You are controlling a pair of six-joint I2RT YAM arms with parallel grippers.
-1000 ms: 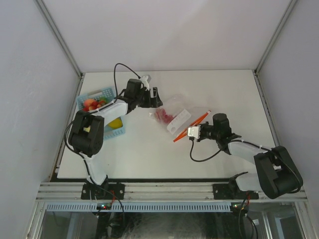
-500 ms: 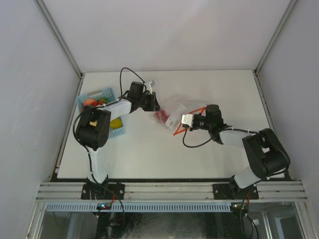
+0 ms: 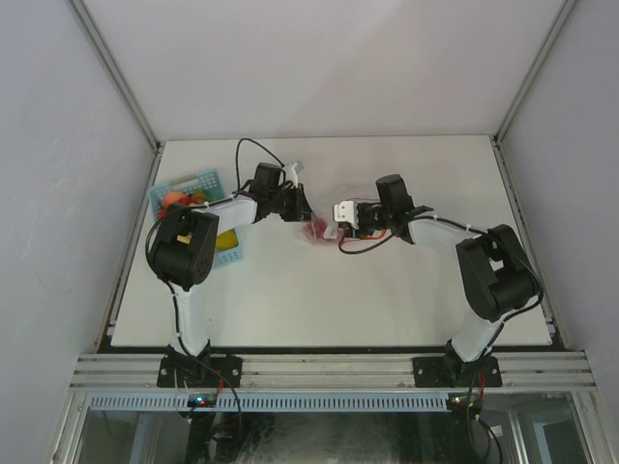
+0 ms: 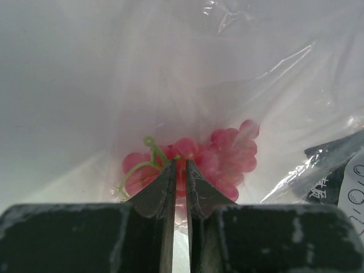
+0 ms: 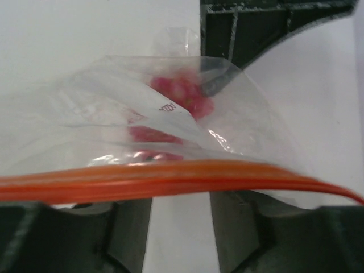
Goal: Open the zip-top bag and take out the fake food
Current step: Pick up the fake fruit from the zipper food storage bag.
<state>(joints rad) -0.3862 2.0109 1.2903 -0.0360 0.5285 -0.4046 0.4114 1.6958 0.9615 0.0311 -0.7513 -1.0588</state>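
Note:
The clear zip-top bag (image 3: 327, 218) lies bunched at mid-table between both grippers. Its orange zip strip (image 5: 170, 179) runs across the right wrist view, just over my right gripper (image 5: 181, 199). That gripper stands open, with bare table showing between its fingers (image 5: 128, 233). Through the plastic I see the fake food, a red grape bunch (image 4: 219, 159) with a green stem. My left gripper (image 4: 180, 165) is pinched almost shut on bag film right at the grapes. From above, the left gripper (image 3: 303, 211) and the right gripper (image 3: 340, 215) face each other across the bag.
A light-blue slotted basket (image 3: 198, 180) sits at the table's left edge beside the left arm, holding red, green and yellow pieces. The left gripper's dark body (image 5: 256, 28) shows beyond the bag in the right wrist view. White walls enclose the table.
The left gripper has closed on the bag at the grapes. The right arm has swung left toward the left gripper, bunching the bag, and its jaws have opened off the zip strip.

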